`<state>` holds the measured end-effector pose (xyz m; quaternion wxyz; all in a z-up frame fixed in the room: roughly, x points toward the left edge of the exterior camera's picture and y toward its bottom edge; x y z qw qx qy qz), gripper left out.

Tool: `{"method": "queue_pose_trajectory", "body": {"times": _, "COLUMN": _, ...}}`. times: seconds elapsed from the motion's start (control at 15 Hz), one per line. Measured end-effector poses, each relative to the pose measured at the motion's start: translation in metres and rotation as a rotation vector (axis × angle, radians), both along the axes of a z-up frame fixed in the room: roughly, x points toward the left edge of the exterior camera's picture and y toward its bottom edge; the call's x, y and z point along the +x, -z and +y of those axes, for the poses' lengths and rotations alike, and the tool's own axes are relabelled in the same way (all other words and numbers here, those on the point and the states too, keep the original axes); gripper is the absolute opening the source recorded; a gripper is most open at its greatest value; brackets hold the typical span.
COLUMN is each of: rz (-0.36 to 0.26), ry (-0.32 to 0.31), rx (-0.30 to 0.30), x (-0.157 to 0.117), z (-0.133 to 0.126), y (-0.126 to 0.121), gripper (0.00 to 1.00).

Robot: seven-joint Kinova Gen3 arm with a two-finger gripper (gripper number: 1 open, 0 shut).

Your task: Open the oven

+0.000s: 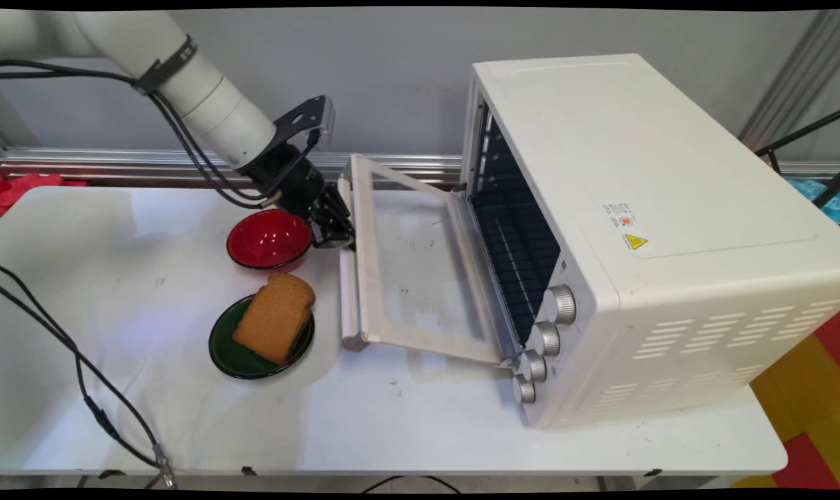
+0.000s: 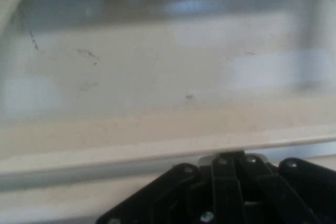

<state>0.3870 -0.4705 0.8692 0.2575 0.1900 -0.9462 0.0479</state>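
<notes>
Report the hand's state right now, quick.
Hand: at the handle of the toaster oven's open door; it is shut.

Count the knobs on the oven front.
4, in a column down the toaster oven's front right of the open door: top, second, third, bottom. None looks hidden.

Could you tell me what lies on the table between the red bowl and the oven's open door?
In the main view, the gripper sits between the red bowl and the open door, right at the door's handle.
</notes>
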Motion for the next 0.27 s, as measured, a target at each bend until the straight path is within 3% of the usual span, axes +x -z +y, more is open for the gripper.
{"method": "queue_pose_trajectory", "body": {"times": 0.27, "rz": 0.008, "ry": 0.003, "rx": 0.001, "x": 0.0094, "z": 0.0041, "y": 0.0048, "gripper": 0.00}}
